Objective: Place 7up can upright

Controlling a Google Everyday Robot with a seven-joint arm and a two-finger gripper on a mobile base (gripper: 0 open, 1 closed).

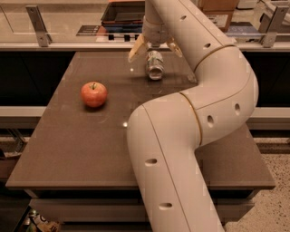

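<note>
The 7up can (155, 65), silvery with a shiny end facing me, lies on its side at the far middle of the brown table (81, 145). My gripper (155, 49) hangs just above and behind the can, its two tan fingers (136, 48) spread wide to either side of the can's far end. The fingers do not close on the can. My large white arm reaches from the lower right across the table to the gripper and hides part of the table's right side.
A red apple (94, 94) sits on the table's left half. A railing with metal posts (37, 26) and a dark tray (123, 12) lie behind the table's far edge. The floor (276, 158) is at the right.
</note>
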